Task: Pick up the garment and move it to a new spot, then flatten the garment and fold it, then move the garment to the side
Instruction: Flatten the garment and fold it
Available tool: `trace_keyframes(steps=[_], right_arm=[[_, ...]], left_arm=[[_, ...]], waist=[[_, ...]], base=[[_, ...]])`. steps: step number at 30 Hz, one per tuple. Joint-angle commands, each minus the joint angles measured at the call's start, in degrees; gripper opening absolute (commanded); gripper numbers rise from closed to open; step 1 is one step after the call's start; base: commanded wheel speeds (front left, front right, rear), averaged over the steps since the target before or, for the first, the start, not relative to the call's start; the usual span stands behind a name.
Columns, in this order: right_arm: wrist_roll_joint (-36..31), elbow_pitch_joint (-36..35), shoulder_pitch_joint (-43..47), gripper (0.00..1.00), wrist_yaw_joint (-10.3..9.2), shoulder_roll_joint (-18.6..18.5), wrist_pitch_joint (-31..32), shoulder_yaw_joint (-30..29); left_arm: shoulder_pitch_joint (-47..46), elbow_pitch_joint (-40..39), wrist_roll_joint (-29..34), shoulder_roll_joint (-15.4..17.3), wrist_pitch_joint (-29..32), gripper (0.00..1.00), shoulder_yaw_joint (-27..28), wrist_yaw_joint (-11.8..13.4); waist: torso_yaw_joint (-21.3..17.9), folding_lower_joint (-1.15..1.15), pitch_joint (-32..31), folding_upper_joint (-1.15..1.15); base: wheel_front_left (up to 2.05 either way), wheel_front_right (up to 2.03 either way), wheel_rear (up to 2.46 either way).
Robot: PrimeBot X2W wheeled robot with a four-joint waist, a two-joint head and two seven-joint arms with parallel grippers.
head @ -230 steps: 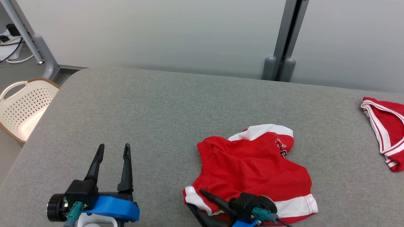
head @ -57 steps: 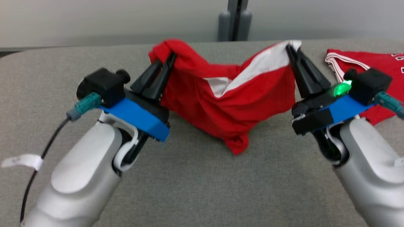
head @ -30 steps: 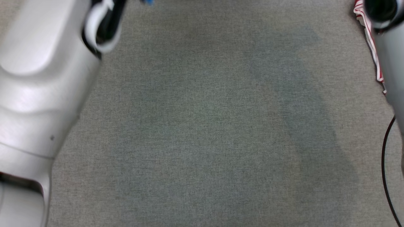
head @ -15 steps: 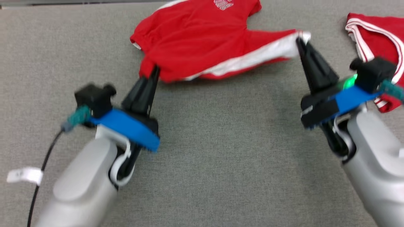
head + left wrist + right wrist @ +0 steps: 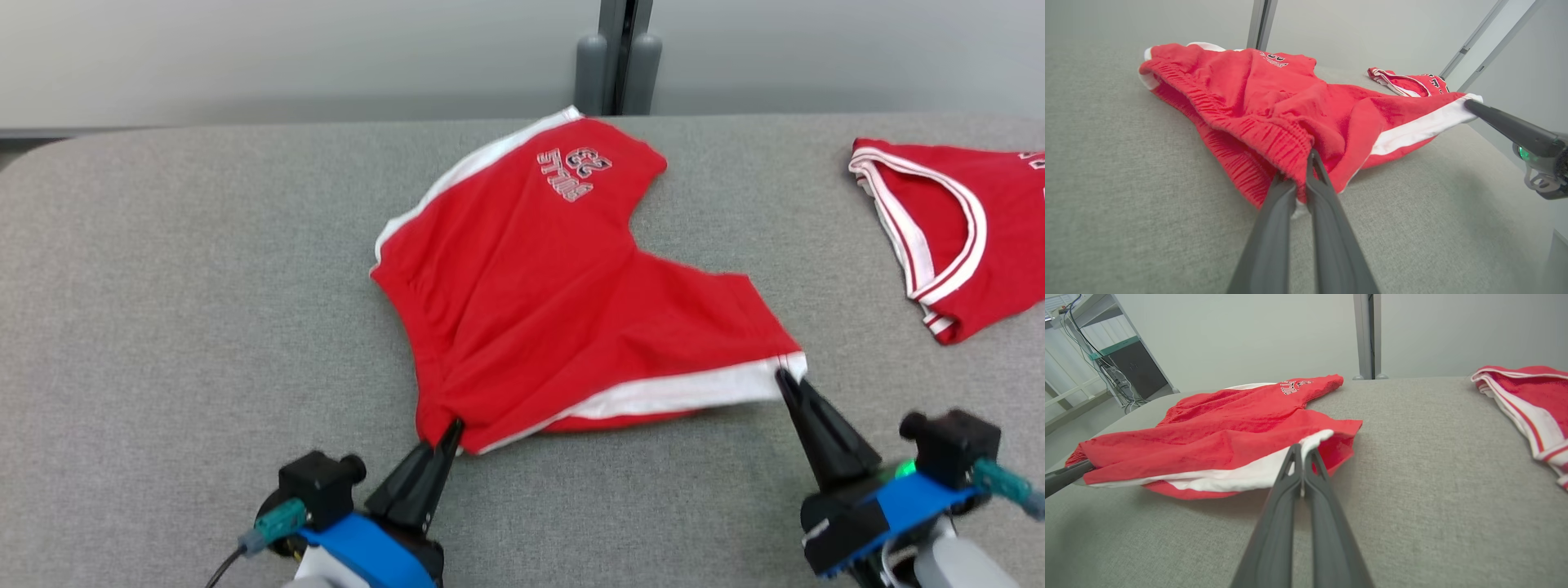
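Note:
The garment (image 5: 555,286) is a pair of red shorts with white side stripes and a printed logo, spread across the middle of the grey table. My left gripper (image 5: 451,429) is shut on its near left corner at the elastic waistband (image 5: 1274,143). At the near right corner, my right gripper (image 5: 785,377) is shut on the white-striped hem (image 5: 1306,447). The near edge is stretched between both grippers and held slightly above the surface. The far part, with the logo (image 5: 574,170), lies on the table.
A second red garment with white trim (image 5: 955,229) lies at the table's far right (image 5: 1531,396). A grey post (image 5: 616,49) stands behind the table's far edge. Bare grey tabletop (image 5: 204,286) stretches to the left and in front of the shorts.
The head camera has swung a lot between frames. Both grippers have drawn the shorts toward the near edge, and the cloth now lies more spread out than when it hung bunched between them.

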Motion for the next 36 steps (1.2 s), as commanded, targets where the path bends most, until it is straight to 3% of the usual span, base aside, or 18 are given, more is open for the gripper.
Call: trace_keyframes(steps=[1,12,17,26,36], right_arm=[[0.7,-1.4,4.28,0.0,0.01,0.62,-0.19,-0.94],[-0.11,-6.97,17.52,0.0,0.01,3.26,-0.19,-5.95],[-0.32,-7.81,19.05,0.0,0.01,2.82,-0.19,-7.43],[-1.01,-6.25,11.48,0.0,0.01,1.92,-0.19,-8.49],[-1.54,0.05,-7.74,0.0,0.01,-0.34,-0.18,-5.53]], left_arm=[[2.76,-0.79,-0.05,0.56,-0.26,0.0,0.22,-0.02],[10.82,-4.06,-0.69,1.25,-0.12,0.0,-0.4,1.3],[10.94,-4.97,-1.13,1.16,0.11,0.0,-0.44,1.58],[7.81,-5.18,-1.07,-1.08,0.02,0.0,0.29,1.67],[-1.15,-2.39,-0.83,-4.51,-0.18,0.0,2.72,0.77]], waist=[[-0.41,0.02,-1.91,0.0],[1.42,0.02,-5.76,0.0],[2.1,0.02,-6.23,0.0],[3.17,0.02,-4.78,0.0],[6.79,0.02,2.32,0.0]], base=[[0.0,0.0,0.0],[0.0,0.0,0.0],[0.0,0.0,0.0],[0.0,0.0,0.0],[0.0,0.0,0.0]])
